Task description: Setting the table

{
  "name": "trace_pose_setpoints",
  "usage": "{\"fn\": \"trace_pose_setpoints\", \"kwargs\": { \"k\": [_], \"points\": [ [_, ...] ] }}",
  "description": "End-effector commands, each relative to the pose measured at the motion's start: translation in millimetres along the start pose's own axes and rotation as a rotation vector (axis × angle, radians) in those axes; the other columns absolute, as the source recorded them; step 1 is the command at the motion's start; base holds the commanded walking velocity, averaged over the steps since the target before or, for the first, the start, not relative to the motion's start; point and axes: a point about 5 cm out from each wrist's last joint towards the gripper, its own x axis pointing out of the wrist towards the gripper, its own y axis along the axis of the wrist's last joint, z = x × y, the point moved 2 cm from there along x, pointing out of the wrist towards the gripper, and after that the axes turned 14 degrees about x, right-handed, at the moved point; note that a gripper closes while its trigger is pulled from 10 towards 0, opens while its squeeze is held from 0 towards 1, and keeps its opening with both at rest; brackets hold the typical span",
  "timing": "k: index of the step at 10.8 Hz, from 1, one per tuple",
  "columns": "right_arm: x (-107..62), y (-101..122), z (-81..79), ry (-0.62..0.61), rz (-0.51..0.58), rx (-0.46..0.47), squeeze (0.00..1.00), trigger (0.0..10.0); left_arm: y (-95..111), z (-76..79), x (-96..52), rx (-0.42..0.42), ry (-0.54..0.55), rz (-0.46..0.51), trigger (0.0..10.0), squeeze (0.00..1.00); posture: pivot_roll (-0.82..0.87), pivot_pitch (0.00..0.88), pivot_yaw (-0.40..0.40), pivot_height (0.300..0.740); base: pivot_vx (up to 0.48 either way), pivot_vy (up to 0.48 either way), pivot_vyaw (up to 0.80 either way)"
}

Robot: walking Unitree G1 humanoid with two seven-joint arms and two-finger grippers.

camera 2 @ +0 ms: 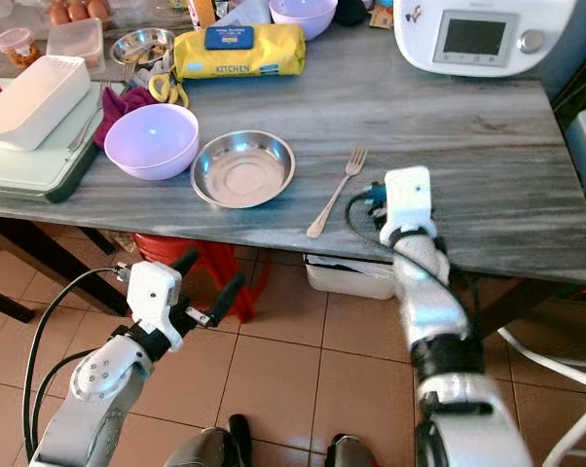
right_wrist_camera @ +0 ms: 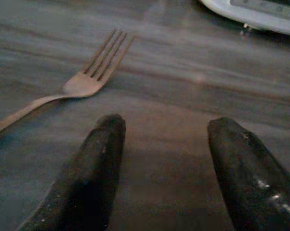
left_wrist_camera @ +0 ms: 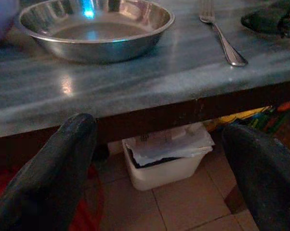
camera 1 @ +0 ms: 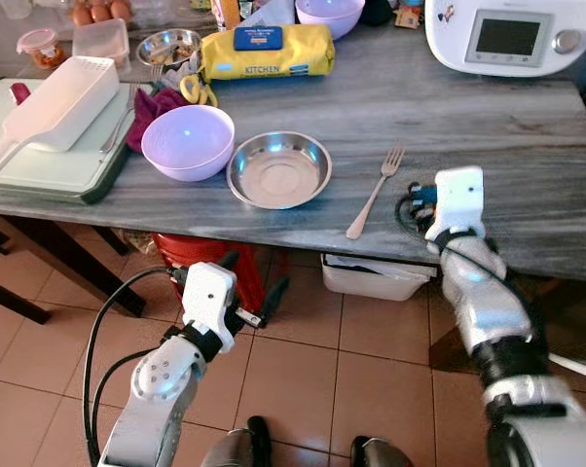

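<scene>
The second lilac bowl (camera 1: pixel 329 12) and the white kitchen machine (camera 1: pixel 512 34) at the far side of the surface (camera 1: pixel 488 126) are cut off by the picture's top edge. The right gripper (right_wrist_camera: pixel 164 159) hides under its own wrist housing in the eye views. The yellow pack (camera 1: pixel 266 52) has small print too fine to read.

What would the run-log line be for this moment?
task: setting table | fork: flat on table, right of steel dish | right gripper: open, empty, beside fork | left gripper: open, below table edge
</scene>
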Motion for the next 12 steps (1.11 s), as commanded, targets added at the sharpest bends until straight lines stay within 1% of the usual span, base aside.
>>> {"fn": "trace_pose_setpoints", "kwargs": {
  "k": [1,3,4,7,8,9,10,11,12],
  "points": [
    [3.9,-3.3,3.6,-0.001,-0.054,-0.005,1.00,10.0,-3.4,1.5,-4.6,0.002,-0.015,-0.018,10.0,0.00,-0.05,0.261,0.100,0.740,0.000,0.000,0.00],
    [11.4,2.4,5.9,0.012,-0.073,-0.007,1.00,10.0,-3.5,2.9,-7.5,0.001,-0.014,-0.023,10.0,0.00,-0.04,0.269,0.095,0.740,0.000,0.000,0.00],
    [17.4,7.1,2.8,0.041,-0.096,0.023,1.00,10.0,-4.8,3.9,-12.0,-0.001,-0.010,-0.034,10.0,0.00,-0.03,0.274,0.091,0.740,0.000,0.000,0.00],
    [22.9,13.8,-18.8,0.162,-0.142,0.060,1.00,10.0,-5.5,1.5,-14.0,0.000,0.002,-0.043,10.0,0.00,-0.02,0.277,0.087,0.740,0.000,0.000,0.00],
    [23.6,14.3,-23.8,0.210,-0.167,0.038,1.00,10.0,-5.4,1.4,-13.5,0.000,0.001,-0.045,10.0,0.00,-0.02,0.275,0.088,0.740,0.000,0.000,0.00],
    [24.5,15.2,-24.5,0.223,-0.173,0.028,1.00,10.0,-5.2,1.6,-13.2,0.001,0.000,-0.045,10.0,0.00,-0.02,0.273,0.089,0.740,0.000,0.000,0.00],
    [26.0,16.0,-24.2,0.248,-0.202,0.011,1.00,10.0,-4.6,2.0,-11.7,0.000,-0.003,-0.045,10.0,0.00,-0.02,0.271,0.092,0.740,0.000,0.000,0.00],
    [27.0,18.5,-21.9,0.252,-0.202,-0.011,1.00,10.0,-4.5,1.8,-11.3,0.001,-0.004,-0.045,10.0,0.00,-0.02,0.268,0.092,0.740,0.000,0.000,0.00],
    [27.5,19.9,-20.3,0.247,-0.200,-0.012,1.00,10.0,-4.6,1.7,-11.3,0.002,-0.004,-0.045,10.0,0.00,-0.02,0.268,0.093,0.740,0.000,0.000,0.00]
  ]
}}
